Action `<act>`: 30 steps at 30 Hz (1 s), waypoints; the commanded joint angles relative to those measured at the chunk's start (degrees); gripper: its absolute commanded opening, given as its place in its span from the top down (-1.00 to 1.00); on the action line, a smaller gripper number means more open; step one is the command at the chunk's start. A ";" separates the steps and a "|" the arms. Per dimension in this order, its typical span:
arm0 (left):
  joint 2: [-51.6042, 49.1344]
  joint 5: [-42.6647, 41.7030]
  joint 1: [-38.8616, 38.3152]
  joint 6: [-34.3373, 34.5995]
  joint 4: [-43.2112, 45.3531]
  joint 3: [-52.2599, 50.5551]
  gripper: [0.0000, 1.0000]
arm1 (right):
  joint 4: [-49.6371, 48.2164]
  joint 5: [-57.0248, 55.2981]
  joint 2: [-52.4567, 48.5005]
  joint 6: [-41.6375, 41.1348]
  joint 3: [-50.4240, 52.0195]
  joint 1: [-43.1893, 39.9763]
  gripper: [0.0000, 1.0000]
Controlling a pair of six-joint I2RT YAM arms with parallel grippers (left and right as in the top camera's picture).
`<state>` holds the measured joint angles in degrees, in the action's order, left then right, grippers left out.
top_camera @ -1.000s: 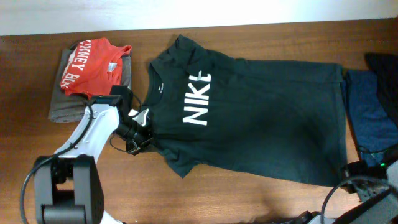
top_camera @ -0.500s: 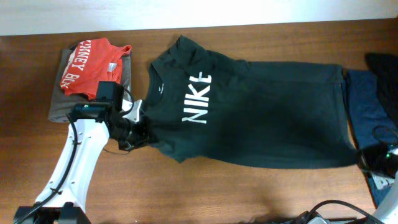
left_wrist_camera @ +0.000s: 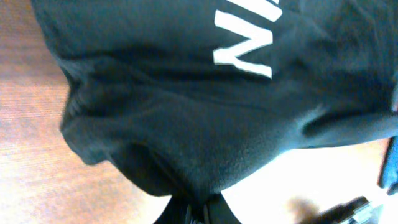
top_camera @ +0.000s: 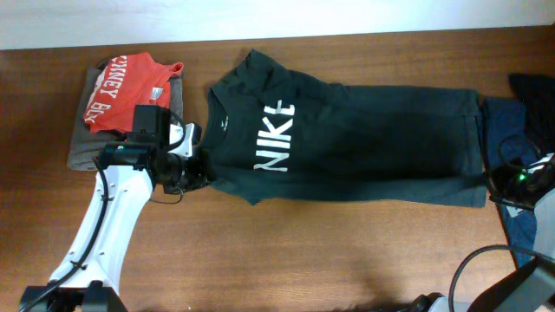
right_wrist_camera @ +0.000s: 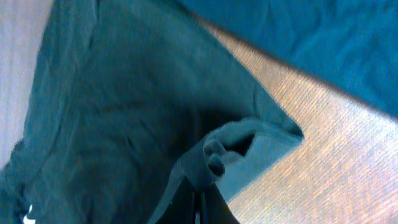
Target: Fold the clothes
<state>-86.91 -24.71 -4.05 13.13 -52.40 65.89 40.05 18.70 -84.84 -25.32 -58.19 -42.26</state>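
The dark green-black T-shirt (top_camera: 364, 143) with white "NIKE" letters lies face up across the table, collar to the left, its near long edge lifted and drawn toward the far side. My left gripper (top_camera: 201, 169) is shut on the shirt's near sleeve edge; the left wrist view shows the cloth (left_wrist_camera: 186, 124) bunched into the jaws (left_wrist_camera: 200, 214). My right gripper (top_camera: 496, 184) is shut on the near hem corner; the right wrist view shows folded fabric (right_wrist_camera: 124, 112) pinched at the jaws (right_wrist_camera: 200, 208).
A red tee with white letters (top_camera: 126, 87) lies on a folded grey-brown garment (top_camera: 95, 147) at the far left. Blue garments (top_camera: 520, 165) lie at the right edge, also in the right wrist view (right_wrist_camera: 323, 37). Bare wooden table (top_camera: 329, 260) runs along the front.
Both grippers have moved toward the far side, pulling the shirt's near edge with them; the shirt now looks narrower. The right arm has moved farther up along the right edge of the view.
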 commanded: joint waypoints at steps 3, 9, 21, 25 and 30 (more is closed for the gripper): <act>-1.55 6.54 0.09 -0.76 5.25 0.70 0.91 | -3.26 -1.16 -2.40 -0.74 -0.96 0.63 0.92; -4.11 6.99 -0.07 -0.79 11.26 0.70 0.90 | -6.08 -0.90 -7.39 -0.72 -0.96 2.45 0.92; -4.20 5.18 -1.79 -2.64 4.35 1.40 0.97 | -3.54 6.25 -2.95 1.25 -4.44 -1.22 0.92; -0.07 4.57 -1.81 -2.67 -2.84 1.42 0.95 | 8.00 4.90 2.08 1.49 -8.04 -4.96 0.92; 0.28 4.66 -1.81 -2.67 -8.11 0.87 0.95 | 15.76 -1.20 4.46 3.02 -8.26 -5.75 0.92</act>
<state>-87.31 -19.68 -5.89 11.57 -59.68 66.39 53.95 22.04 -81.14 -23.70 -65.69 -47.86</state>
